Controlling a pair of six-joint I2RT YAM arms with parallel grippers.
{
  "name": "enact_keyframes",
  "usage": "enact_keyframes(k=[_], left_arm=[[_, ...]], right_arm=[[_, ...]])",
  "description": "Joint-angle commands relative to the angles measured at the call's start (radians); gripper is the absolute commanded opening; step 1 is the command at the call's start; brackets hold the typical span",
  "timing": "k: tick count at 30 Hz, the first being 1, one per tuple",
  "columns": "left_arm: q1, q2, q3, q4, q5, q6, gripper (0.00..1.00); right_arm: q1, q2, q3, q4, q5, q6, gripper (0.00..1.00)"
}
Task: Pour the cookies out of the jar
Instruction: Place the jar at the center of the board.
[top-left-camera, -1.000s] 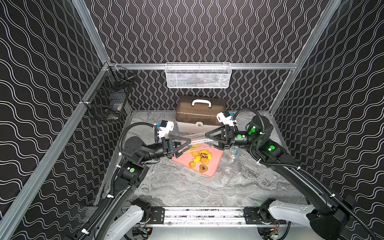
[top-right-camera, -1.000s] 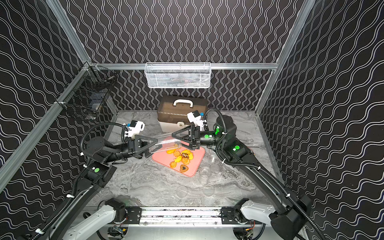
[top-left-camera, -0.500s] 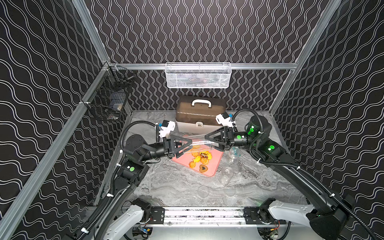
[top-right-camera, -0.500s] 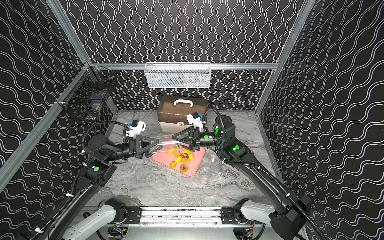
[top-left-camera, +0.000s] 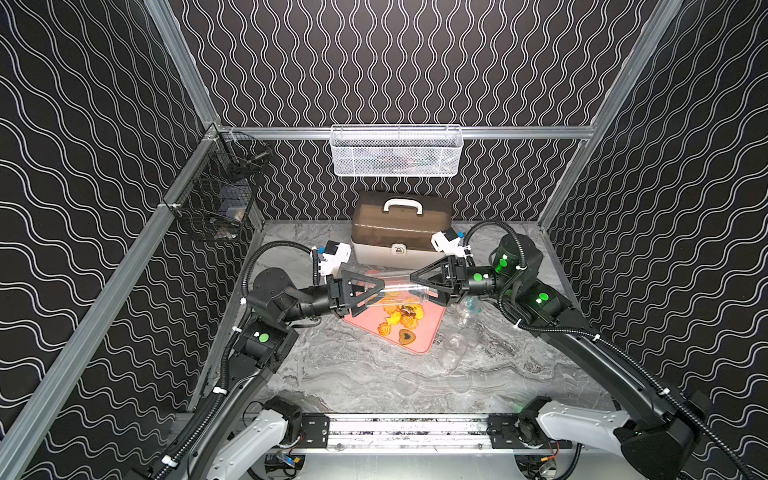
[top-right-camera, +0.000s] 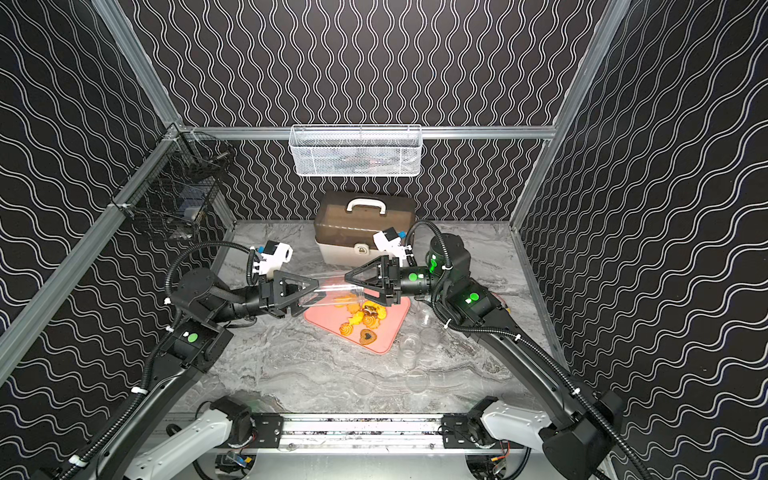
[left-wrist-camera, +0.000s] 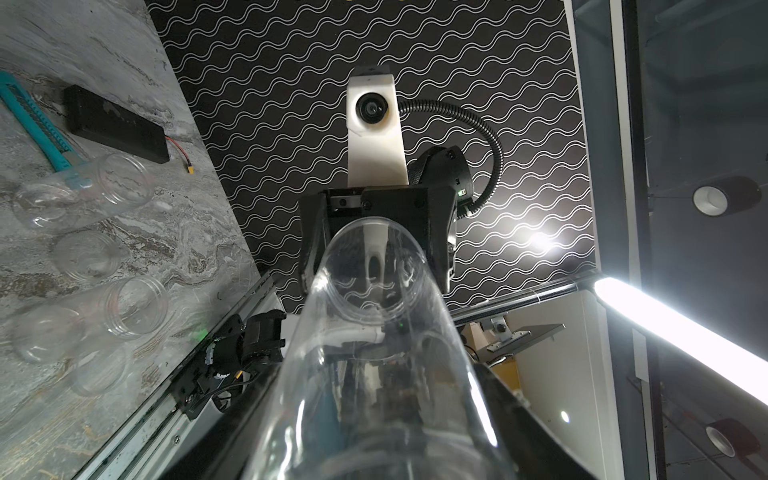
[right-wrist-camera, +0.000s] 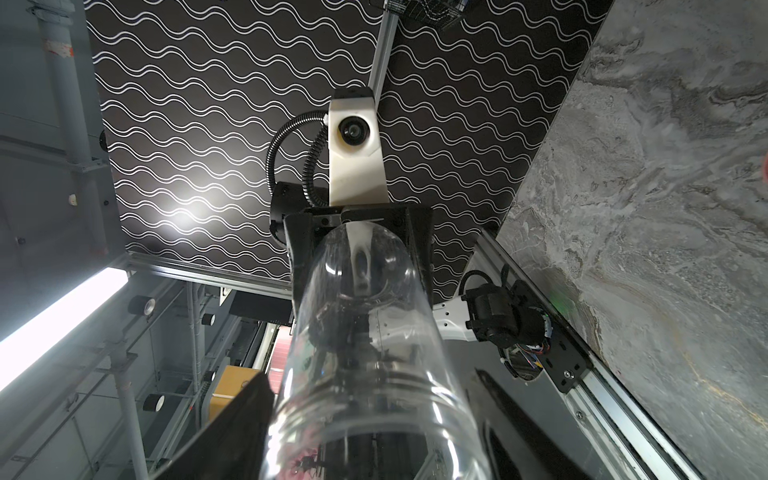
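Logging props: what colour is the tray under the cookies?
Tray: salmon pink; clearest in both top views.

- My tabletop (top-left-camera: 353, 374) is grey marble with pale and brownish veins.
- The walls (top-left-camera: 395, 62) are black with white wavy lines.
- The cookies (top-left-camera: 401, 318) are orange-yellow and brown. The heart-shaped one nearest the front edge has a dark centre.
- The tray (top-left-camera: 428, 330) is salmon pink.
- The jar (top-left-camera: 395, 286) is clear.
- The box (top-left-camera: 399, 226) at the back edge has a smoky brown lid, a cream base and a white handle.
- The mesh basket (top-left-camera: 395, 153) is white, and the wire basket (top-left-camera: 216, 199) is black.
- My left arm (top-left-camera: 286, 303) and right arm (top-left-camera: 582, 345) are black with green lights.
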Motion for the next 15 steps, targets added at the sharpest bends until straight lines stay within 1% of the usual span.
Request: enact_keyframes(k=[1, 5, 12, 15], left_arm=[[0.000, 0.000, 0.007, 0.015, 0.008, 0.007, 0.71], [0.000, 0.001, 0.010, 0.013, 0.008, 0.008, 0.71], [0.000, 0.001, 0.007, 0.021, 0.008, 0.000, 0.71], [0.001, 0.001, 0.009, 0.018, 0.008, 0.001, 0.71]], right_arm=[[0.000, 0.007, -0.001, 0.059, -0.046, 0.032, 0.80], [0.001, 0.009, -0.011, 0.108, -0.076, 0.069, 0.79], [0.001, 0.005, -0.014, 0.110, -0.075, 0.066, 0.70], [0.001, 0.005, -0.016, 0.113, -0.074, 0.068, 0.68]])
